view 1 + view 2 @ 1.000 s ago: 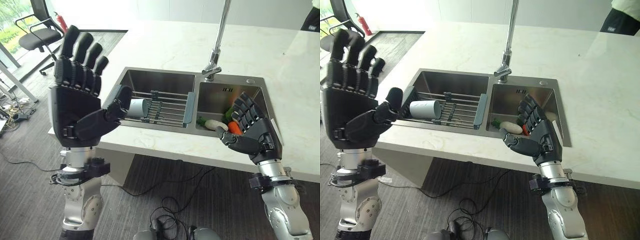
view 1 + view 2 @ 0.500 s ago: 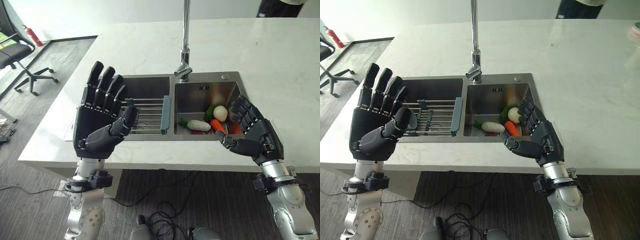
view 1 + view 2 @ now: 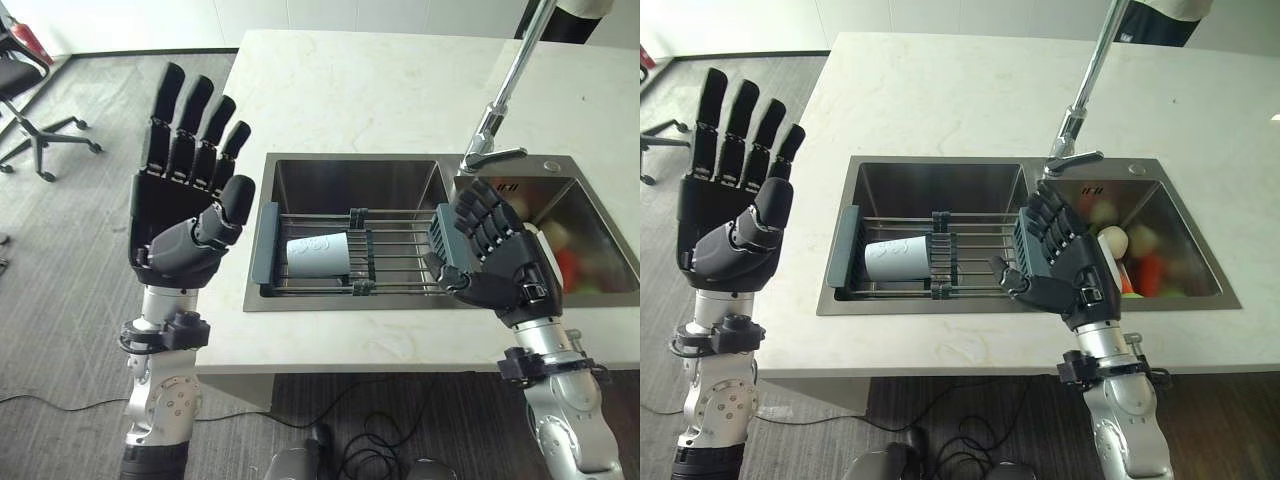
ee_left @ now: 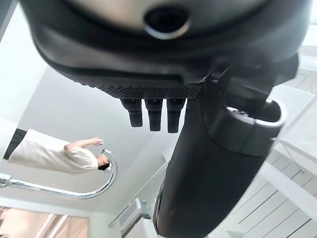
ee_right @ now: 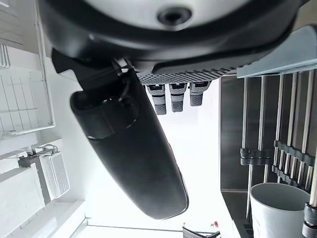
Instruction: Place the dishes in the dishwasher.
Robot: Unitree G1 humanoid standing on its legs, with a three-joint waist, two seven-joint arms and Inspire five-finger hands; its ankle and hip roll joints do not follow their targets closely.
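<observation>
- Fingers of our left hand [image 3: 180, 215] are straight, raised beside the tabletop [image 3: 350, 90].
- Right hand [image 3: 495, 260] is open above the rack [image 3: 400, 250].
- We see a white cup [image 3: 318, 256] lying on the rack, in the left sink basin [image 3: 340, 180].

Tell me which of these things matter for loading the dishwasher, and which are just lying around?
Belongs to the job:
- white cup, lying on its side on the sink rack
- left hand and right hand, both open and empty

Just lying about:
- vegetables in the right basin
- faucet
- office chair

Rack [image 3: 400, 250] spans left basin, cup [image 3: 318, 256] on it; tap [image 3: 505, 95] overhangs divider.
</observation>
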